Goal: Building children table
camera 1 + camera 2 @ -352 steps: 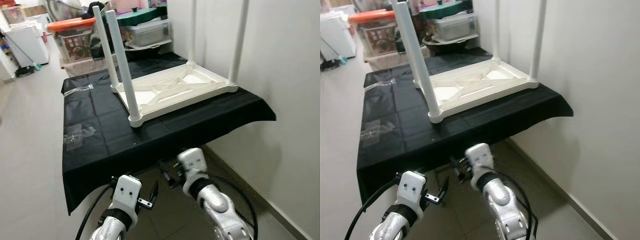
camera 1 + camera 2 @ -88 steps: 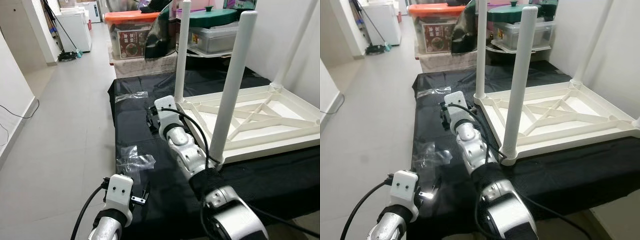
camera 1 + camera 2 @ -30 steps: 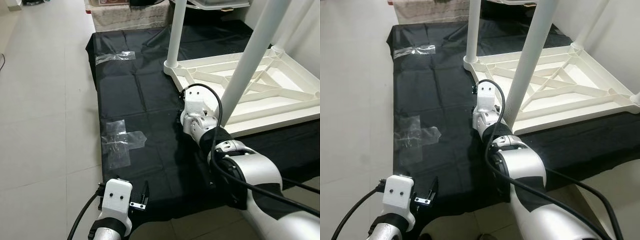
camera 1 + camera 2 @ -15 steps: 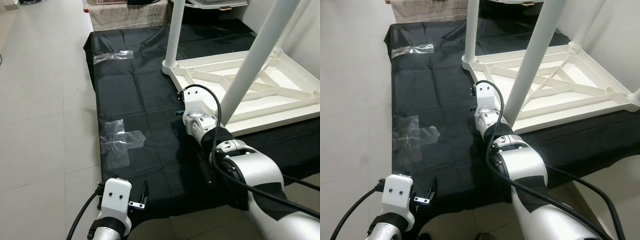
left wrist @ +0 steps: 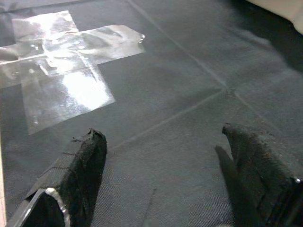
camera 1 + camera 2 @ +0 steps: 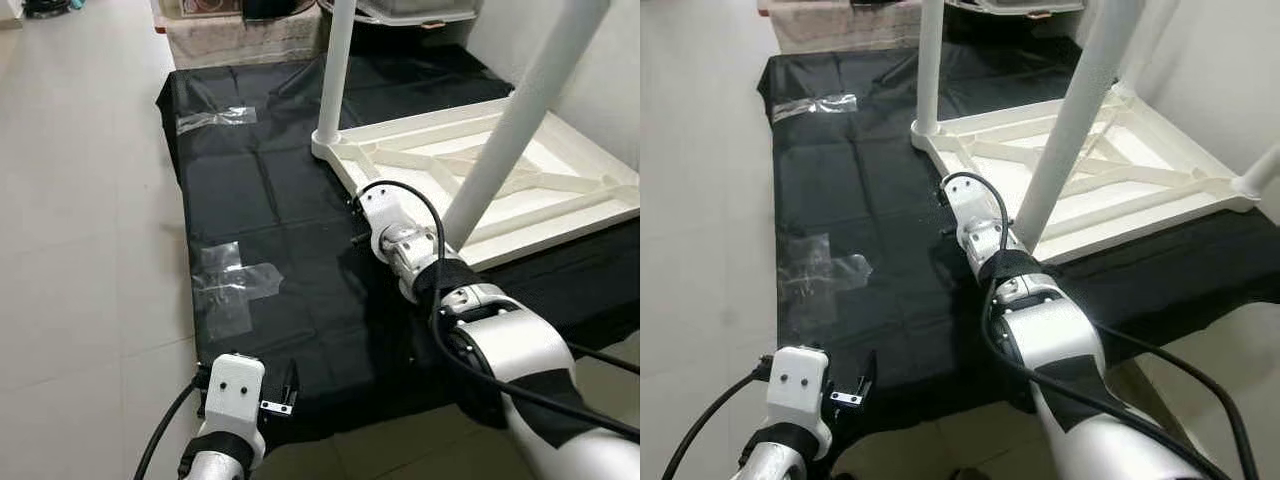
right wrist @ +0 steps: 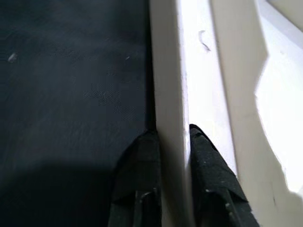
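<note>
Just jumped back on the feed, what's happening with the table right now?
The white children's table lies upside down on the black cloth, legs pointing up. The right gripper has its two fingers clamped on the table's rim, near the closest leg. The left gripper hangs open at the cloth's near edge, holding nothing. Strips of clear tape lie flat on the cloth.

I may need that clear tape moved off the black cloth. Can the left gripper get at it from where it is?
Probably yes. The left gripper hangs open over the black cloth, and the clear tape lies flat just ahead of its fingers with nothing between. Pinching film that flat may be hard.
</note>
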### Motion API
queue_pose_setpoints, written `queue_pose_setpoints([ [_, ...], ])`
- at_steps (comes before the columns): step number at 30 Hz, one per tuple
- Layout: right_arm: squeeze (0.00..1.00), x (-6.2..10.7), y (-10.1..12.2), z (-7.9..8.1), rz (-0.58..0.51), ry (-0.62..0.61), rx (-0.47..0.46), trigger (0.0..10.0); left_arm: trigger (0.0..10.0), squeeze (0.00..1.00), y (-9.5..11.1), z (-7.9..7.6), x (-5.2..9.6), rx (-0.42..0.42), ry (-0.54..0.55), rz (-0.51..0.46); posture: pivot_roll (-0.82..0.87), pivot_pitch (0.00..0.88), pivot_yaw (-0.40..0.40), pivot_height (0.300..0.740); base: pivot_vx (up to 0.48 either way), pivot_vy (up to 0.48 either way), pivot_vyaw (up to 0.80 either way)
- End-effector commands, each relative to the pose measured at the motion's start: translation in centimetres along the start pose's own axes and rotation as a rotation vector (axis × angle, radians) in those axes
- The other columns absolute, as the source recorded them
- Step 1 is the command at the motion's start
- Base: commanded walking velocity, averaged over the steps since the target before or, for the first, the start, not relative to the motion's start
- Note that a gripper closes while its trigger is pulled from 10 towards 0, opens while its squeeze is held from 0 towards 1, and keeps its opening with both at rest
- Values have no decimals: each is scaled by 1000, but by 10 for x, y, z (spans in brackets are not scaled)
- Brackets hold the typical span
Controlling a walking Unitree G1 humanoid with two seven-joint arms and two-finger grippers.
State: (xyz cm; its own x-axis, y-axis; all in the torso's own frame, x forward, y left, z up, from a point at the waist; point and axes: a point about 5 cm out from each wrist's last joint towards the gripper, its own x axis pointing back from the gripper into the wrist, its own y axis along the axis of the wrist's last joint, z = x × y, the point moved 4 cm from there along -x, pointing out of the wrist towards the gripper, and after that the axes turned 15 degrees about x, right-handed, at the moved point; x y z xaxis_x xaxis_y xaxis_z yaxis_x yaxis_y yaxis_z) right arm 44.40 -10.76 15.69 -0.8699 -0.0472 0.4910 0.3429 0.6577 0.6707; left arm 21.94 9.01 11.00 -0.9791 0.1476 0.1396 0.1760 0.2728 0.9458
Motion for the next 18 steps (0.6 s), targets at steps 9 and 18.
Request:
queue_pose_setpoints([
  [9,0,27,-104,11,-14,625,269,0,10000,0,-8,-13,-8,49,-65,22,-100,105,-14,740,0,0,0],
  [18,0,70,-122,26,-159,898,421,0,10000,0,-9,-10,-14,38,-77,25,-102,80,0,740,0,0,0],
])
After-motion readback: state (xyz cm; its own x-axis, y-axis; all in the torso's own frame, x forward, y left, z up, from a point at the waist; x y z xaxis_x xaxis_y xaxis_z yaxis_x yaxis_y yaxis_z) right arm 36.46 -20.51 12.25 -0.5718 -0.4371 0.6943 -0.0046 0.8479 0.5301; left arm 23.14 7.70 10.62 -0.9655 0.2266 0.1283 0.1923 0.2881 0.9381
